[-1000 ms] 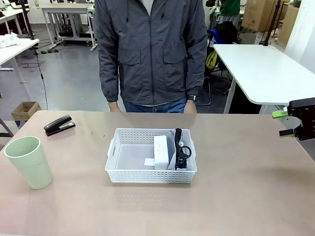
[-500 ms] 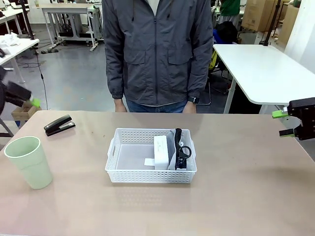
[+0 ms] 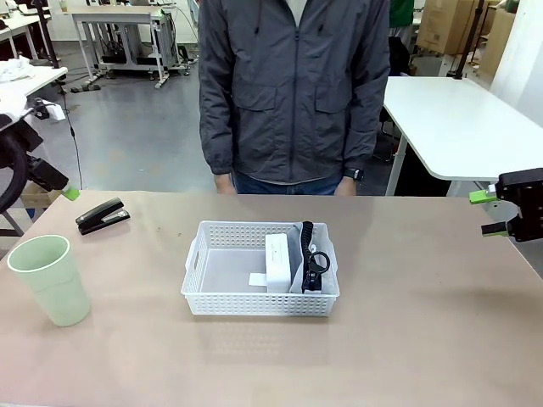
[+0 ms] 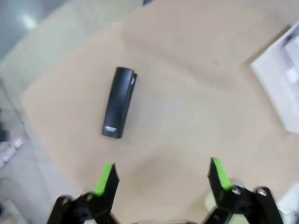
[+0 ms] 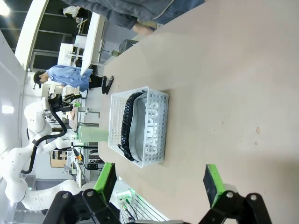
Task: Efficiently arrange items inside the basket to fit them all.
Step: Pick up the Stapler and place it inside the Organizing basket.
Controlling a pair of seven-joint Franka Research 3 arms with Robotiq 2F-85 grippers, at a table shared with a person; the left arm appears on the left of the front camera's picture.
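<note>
Basket [image 3: 260,302]: pouch [image 3: 299,251] and white box [image 3: 277,261] stand on edge at one end, likely saving room.
Left fingers [image 4: 105,179]: spread above stapler [image 4: 118,102], seemingly lining up.
Right fingers [image 5: 106,179]: spread, empty.

Front view: left arm [image 3: 19,165] cut by left frame edge, blurred. Right hand [image 3: 488,214] cropped at right edge. Person [image 3: 293,93] cut off at top of frame. Grey pouch [image 3: 299,253] mostly hidden behind small white box [image 3: 277,261] and basket [image 3: 254,301] wall, print unreadable here.

Left wrist view: soft all over. Black stapler [image 4: 119,102] end label illegible. Basket corner cut by right edge. Pale green patch [image 4: 209,201] at lower right too blurred to tell.

Right wrist view: pale green cup [image 5: 92,134] partly hidden behind basket, stapler tiny at upper left.
</note>
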